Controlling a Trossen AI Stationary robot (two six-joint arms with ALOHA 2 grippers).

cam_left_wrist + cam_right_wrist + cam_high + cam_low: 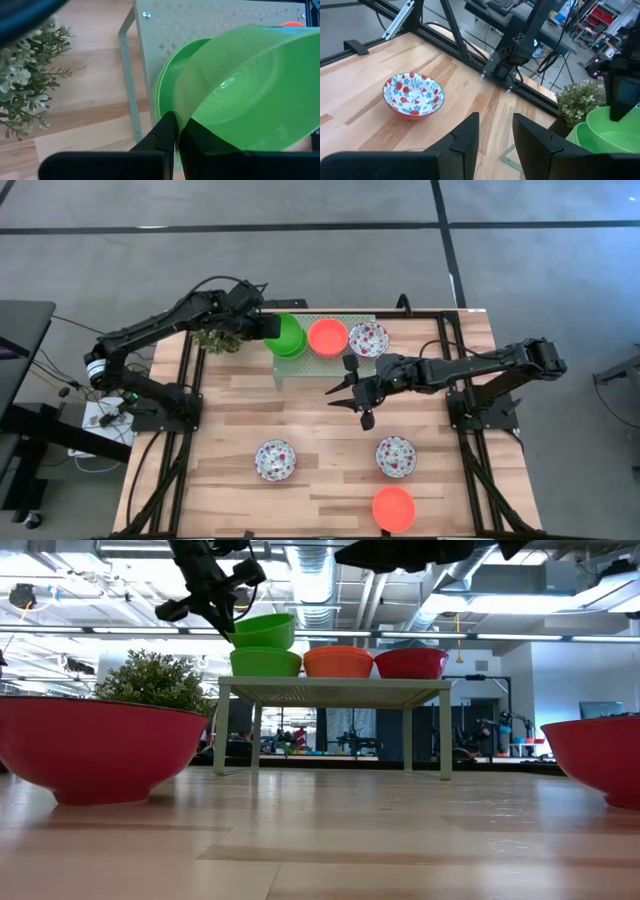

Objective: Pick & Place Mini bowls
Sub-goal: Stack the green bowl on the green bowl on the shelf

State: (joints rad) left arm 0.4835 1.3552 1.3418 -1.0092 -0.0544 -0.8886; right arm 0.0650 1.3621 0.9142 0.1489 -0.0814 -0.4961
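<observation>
My left gripper (pixel 268 328) is at the pale green stand (pixel 330 360), shut on a bright green mini bowl (pixel 263 630). That bowl is tilted just above a second green bowl (pixel 265 662), which stands on the stand. An orange bowl (pixel 327 337) and a floral bowl (pixel 368 338) sit beside it on the stand. Two floral bowls (pixel 275 460) (pixel 395 456) and an orange bowl (pixel 393 507) rest on the table. My right gripper (pixel 348 405) hovers open over the table's middle, touching nothing. My left gripper pinches the upper green bowl by its rim (pixel 181 117), on the side toward the table's left, with the wall running between the two fingers (pixel 165 134). The fingers come slanting down from the left. The bowl is tilted over the lower green bowl (pixel 165 90); whether they touch, I cannot tell.
A small bushy plant (pixel 215 338) stands just left of the stand, under my left arm. The wooden tabletop (pixel 330 450) lies bare between the stand and the near bowls. Black frame rails (pixel 185 410) run along both sides.
</observation>
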